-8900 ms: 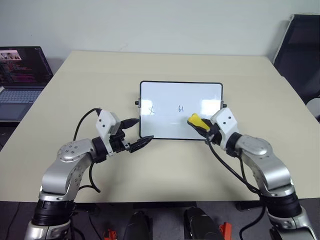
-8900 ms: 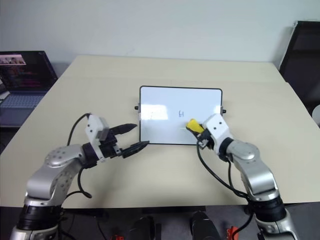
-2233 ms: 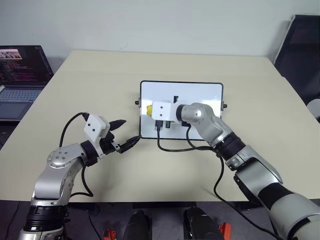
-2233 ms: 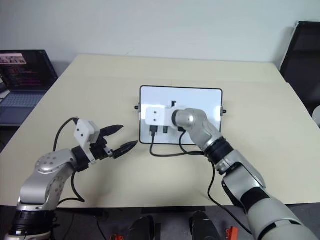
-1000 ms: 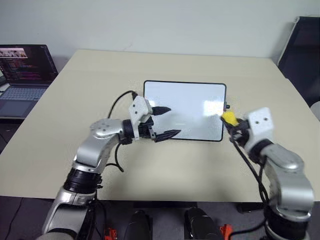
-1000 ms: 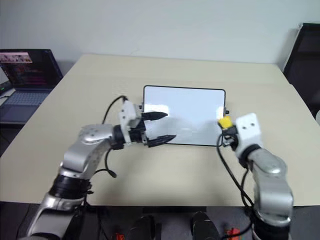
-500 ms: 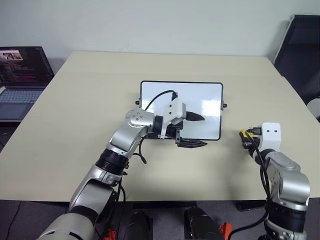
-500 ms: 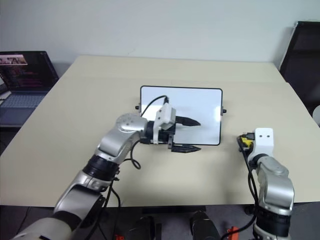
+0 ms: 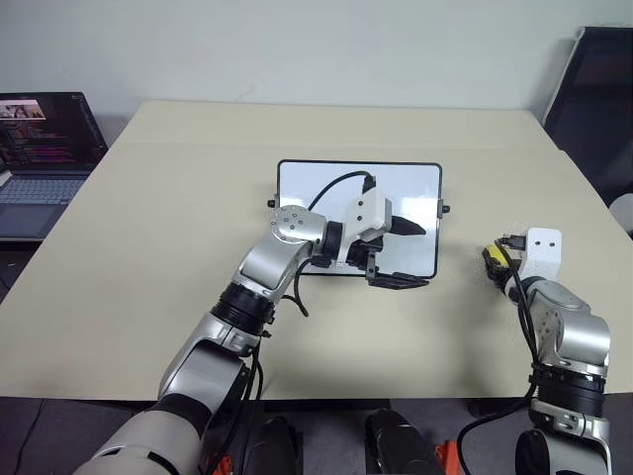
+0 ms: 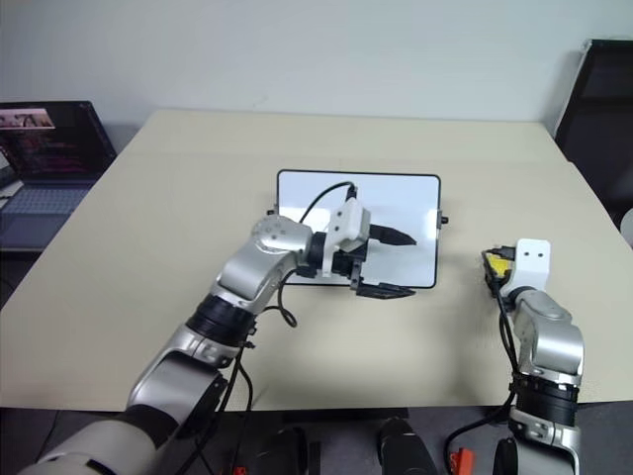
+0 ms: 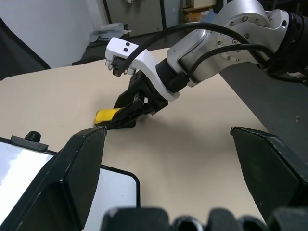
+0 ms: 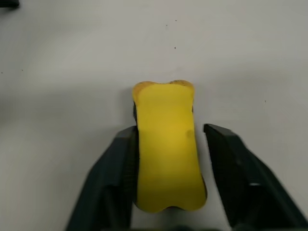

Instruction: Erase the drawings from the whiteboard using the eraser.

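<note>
The whiteboard [image 9: 326,193] stands tilted in the middle of the table, black-framed; its visible surface is plain white and the drawings are out of view. My left gripper [image 9: 406,255] hovers open over the board's right part, one finger above the white surface and the other past its near edge. The yellow eraser [image 12: 166,144] rests on the table right of the board, also seen as the eraser [image 9: 493,255]. My right gripper [image 12: 169,129] is open around it, with a gap between one finger and the eraser. The left wrist view shows that right gripper [image 11: 126,118] low on the table.
An open laptop [image 9: 45,148] sits at the table's far left corner. A black chair [image 9: 593,94] stands beyond the right back corner. The table's right edge [image 9: 605,297] runs close to my right arm.
My right gripper has carried the eraser from the board's right edge down to the table and opened. My left gripper has moved rightward over the board.
</note>
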Controlling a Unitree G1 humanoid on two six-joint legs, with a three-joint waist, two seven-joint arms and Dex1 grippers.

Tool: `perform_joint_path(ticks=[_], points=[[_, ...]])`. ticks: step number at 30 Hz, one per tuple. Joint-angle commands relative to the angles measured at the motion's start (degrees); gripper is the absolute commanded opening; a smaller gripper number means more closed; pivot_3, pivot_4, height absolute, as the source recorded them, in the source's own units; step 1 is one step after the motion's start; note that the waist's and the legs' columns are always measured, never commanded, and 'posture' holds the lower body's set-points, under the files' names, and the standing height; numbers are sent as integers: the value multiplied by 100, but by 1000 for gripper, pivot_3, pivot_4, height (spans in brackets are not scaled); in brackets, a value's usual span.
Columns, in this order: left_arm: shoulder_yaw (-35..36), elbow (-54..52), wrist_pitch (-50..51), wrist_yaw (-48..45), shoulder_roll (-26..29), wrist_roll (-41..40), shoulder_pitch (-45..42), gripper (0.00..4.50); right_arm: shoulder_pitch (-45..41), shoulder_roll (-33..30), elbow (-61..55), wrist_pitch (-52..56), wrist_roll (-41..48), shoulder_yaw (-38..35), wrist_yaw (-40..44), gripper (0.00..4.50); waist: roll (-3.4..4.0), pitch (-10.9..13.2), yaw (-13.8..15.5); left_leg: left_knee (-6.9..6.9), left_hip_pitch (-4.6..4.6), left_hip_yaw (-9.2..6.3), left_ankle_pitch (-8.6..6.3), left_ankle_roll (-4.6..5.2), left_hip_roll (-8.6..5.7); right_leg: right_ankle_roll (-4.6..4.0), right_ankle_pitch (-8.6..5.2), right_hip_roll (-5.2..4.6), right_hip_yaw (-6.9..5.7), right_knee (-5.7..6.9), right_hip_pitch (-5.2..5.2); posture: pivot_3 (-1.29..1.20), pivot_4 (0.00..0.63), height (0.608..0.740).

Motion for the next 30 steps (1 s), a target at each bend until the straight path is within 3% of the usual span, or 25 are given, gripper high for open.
perform_joint_path(ticks=[1,3,10,18,21,25,30], points=[[78,-158,-38,21,-42,-6,-130,4500,-141,-116,-56,-184,167,-46,-92,3780,0,0,-4,0,0,0,0,0,0,0,0,0,0,0,0,0,150,740],[111,-193,-19,48,-16,-9,-96,4500,-144,-130,-110,-220,246,-56,-136,4458,1,0,-5,0,1,0,0,0,0,0,0,0,0,1,0,0,150,740],[629,-415,342,607,357,-125,418,4500,164,-74,-1316,-296,621,147,23,4458,20,-3,-22,-2,2,-2,0,0,2,0,0,3,1,3,-1,0,150,740],[1818,-1934,903,1898,969,-325,2196,4500,1517,238,-2826,-1078,806,898,223,4458,21,-3,-9,-6,2,-6,-1,0,8,-1,-3,5,-3,2,0,0,150,740],[2802,-2920,967,2930,869,-420,3262,4500,2270,711,-2678,-2586,419,1131,-141,4458,17,-6,2,-3,2,-5,-1,-1,10,-2,-3,1,-4,0,3,0,150,740],[3632,-3383,601,4448,299,-142,3953,4500,2826,1061,-2353,-3905,282,992,-413,4458,14,-7,21,9,4,0,0,-2,7,-35,-17,-5,-4,0,5,0,150,740],[3572,-3599,556,5076,24,115,4578,4500,2930,1219,-1823,-4589,464,947,-470,4458,4,-10,13,44,29,1,-1,-3,3,-35,-14,-12,-1,-19,50,0,150,740]])
